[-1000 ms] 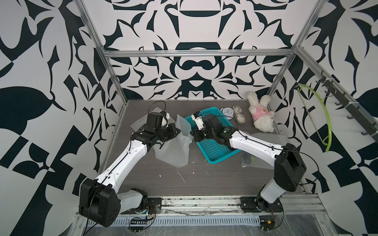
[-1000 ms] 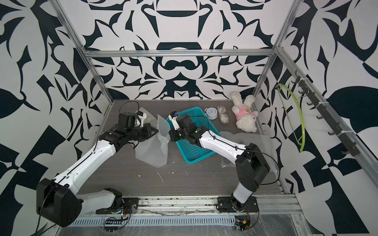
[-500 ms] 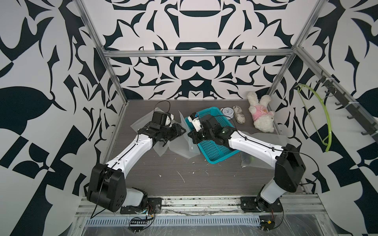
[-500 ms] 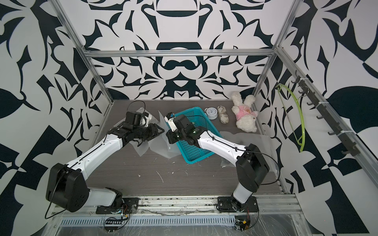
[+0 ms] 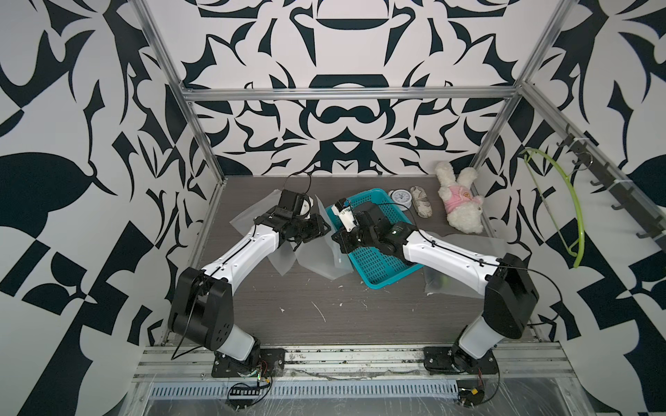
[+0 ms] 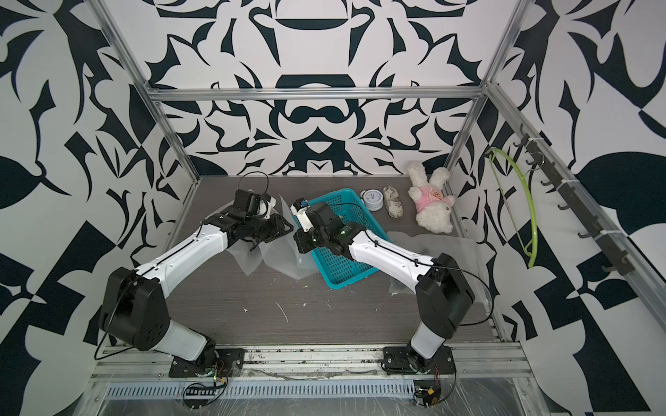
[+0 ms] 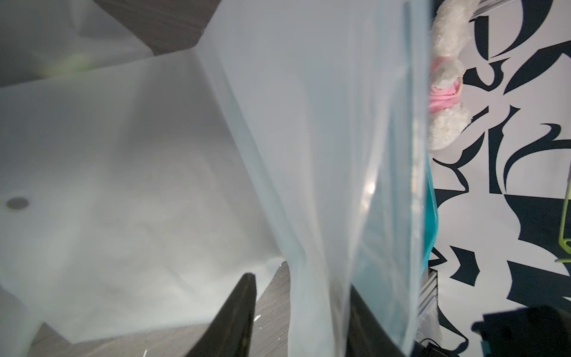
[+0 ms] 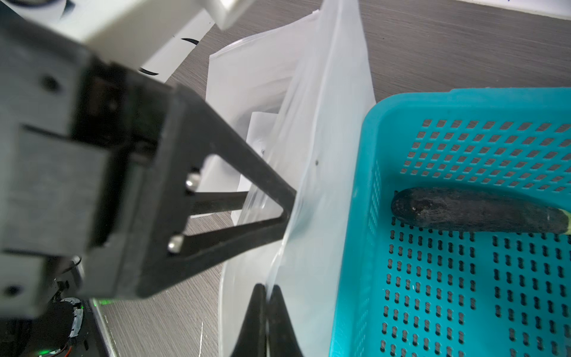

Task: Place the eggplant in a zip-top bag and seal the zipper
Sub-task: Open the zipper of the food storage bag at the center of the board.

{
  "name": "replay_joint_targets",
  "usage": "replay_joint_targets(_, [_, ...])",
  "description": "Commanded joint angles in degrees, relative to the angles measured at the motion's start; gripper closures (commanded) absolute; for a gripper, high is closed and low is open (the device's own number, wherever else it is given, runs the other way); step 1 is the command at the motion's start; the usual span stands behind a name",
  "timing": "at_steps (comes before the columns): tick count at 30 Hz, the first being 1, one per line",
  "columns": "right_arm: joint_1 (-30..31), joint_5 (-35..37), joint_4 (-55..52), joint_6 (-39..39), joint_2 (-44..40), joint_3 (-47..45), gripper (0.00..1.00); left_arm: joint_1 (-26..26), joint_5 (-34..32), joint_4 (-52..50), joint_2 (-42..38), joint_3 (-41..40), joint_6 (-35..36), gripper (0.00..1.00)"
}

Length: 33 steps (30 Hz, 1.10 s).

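Eggplant [image 8: 479,210] lies inside the teal basket [image 8: 401,102], at the right of the right wrist view, not yet bagged. The step in hand looks like opening the zip-top bag [image 8: 324,154], which stands just beside the basket's rim. At the lower middle of that frame the right gripper [image 8: 267,312] pinches one bag edge. The left gripper [image 7: 301,284] straddles the film with its jaws parted. Next it should probably close on the opposite lip and spread the mouth.
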Motion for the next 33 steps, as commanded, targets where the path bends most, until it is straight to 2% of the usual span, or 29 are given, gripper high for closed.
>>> replay_joint_targets(1, [0.2,1.6,1.5,0.6,-2.9,1.4,1.00,-0.3,-1.2,-2.4,0.6,1.5,1.4,0.64])
replay_joint_targets(4, [-0.2,4.9,0.7,1.6,-3.3,0.7,1.00,-0.3,-3.4,-5.8,0.1,2.5,1.9,0.76])
replay_joint_targets(7, [-1.7,8.4,-0.1,3.5,-3.9,-0.3,1.00,-0.2,-6.4,-10.0,-1.2,3.4,2.2,0.83])
replay_joint_targets(12, [-3.2,10.5,-1.2,4.9,-3.9,-0.7,1.00,-0.2,-9.2,-14.4,-3.8,3.8,2.3,0.97])
replay_joint_targets(14, [-3.3,11.3,-1.8,5.1,-3.5,-0.5,1.00,-0.2,-9.2,-15.7,-4.2,4.1,2.7,1.00])
replay_joint_targets(17, [-3.5,11.2,-2.4,5.3,-2.9,-0.2,1.00,-0.2,-10.7,-19.0,-4.3,5.4,3.8,1.00])
replay_joint_targets(21, [-3.5,6.3,-2.2,4.2,-2.9,0.5,0.99,-0.2,-11.7,-20.5,-4.1,6.9,5.0,1.00])
replay_joint_targets(24, [-3.6,-0.5,0.2,2.6,-4.0,0.0,0.75,-0.3,-12.0,-24.2,-1.9,9.7,7.9,1.00])
replay_joint_targets(26, [-3.8,-3.4,2.0,2.1,-5.2,-0.8,0.62,-0.4,-12.1,-28.0,0.0,12.1,10.1,1.00])
replay_joint_targets(28, [-4.9,-6.3,3.4,2.4,-6.6,-1.6,0.55,-0.7,-13.0,-29.9,1.4,13.3,11.5,1.00])
replay_joint_targets(31, [-9.3,-10.0,5.0,6.4,-8.1,-3.2,0.52,-1.3,-14.8,-30.5,1.8,13.7,12.6,1.00])
replay_joint_targets(33, [-12.3,-8.6,4.2,11.0,-7.9,-4.1,0.45,-1.4,-15.5,-30.6,1.8,13.5,12.8,1.00])
